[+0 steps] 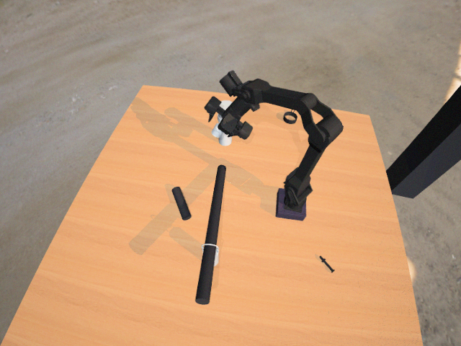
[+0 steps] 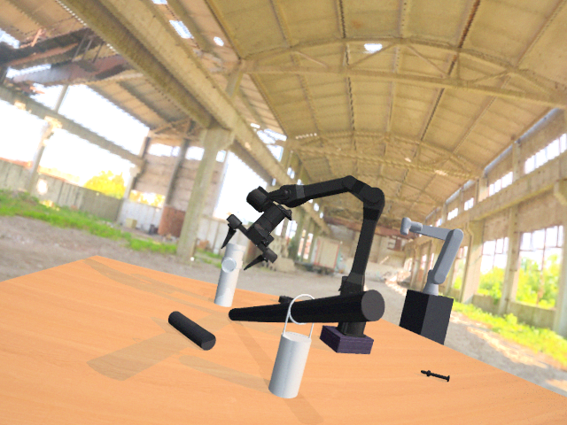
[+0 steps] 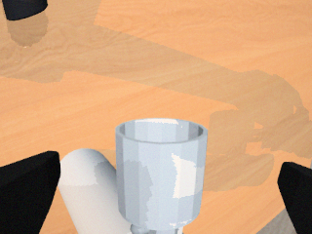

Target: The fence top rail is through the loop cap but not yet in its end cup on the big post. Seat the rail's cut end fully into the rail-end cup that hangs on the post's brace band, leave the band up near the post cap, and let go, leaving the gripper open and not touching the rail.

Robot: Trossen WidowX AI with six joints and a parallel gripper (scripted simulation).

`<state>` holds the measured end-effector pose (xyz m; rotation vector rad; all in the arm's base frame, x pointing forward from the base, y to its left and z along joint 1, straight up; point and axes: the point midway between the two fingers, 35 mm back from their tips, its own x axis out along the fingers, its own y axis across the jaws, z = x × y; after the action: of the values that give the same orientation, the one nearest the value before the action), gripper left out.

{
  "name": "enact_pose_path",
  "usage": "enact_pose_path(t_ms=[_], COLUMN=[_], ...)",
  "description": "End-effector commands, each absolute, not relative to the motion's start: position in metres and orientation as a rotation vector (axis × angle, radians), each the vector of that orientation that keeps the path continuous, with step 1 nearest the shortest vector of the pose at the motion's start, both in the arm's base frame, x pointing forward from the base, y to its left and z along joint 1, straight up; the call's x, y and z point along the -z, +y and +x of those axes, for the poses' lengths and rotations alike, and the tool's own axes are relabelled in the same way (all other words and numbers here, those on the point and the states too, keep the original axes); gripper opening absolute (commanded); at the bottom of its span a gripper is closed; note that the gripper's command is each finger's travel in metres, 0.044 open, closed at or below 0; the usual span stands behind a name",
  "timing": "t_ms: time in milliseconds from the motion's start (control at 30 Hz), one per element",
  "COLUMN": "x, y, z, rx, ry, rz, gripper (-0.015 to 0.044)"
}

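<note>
The black rail passes through the wire loop on the small white post. Its far end is low, short of the big white post. The rail-end cup is empty and hangs high on the big post, its mouth toward the rail side. My gripper is open and empty, its fingers either side of the cup in the wrist view. The top view hides one fingertip; the band is mostly hidden.
A short black cylinder lies left of the rail. A black ring lies at the back. A bolt lies at the right. My purple base stands right of the rail. A grey arm stands beyond the table.
</note>
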<state>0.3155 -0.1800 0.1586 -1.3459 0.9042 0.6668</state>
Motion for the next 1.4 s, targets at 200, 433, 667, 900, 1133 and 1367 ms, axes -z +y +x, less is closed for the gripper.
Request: enact_pose_path(t_ms=[200, 433, 667, 900, 1133, 1367], x=[-0.144, -0.134, -0.124, -0.114, -0.112, -0.112], y=[-0.182, -0.183, -0.183, -0.184, -0.184, -0.184], z=[0.324, 0.33, 0.336, 0.341, 0.342, 0.342], rx=[-0.665, -0.665, -0.665, -0.664, -0.664, -0.664], ry=[0.907, 0.906, 0.906, 0.906, 0.906, 0.906], rz=[-1.342, -1.342, -1.342, -1.342, -1.342, -1.342], gripper=[0.044, 0.044, 0.044, 0.044, 0.0309, 0.0125])
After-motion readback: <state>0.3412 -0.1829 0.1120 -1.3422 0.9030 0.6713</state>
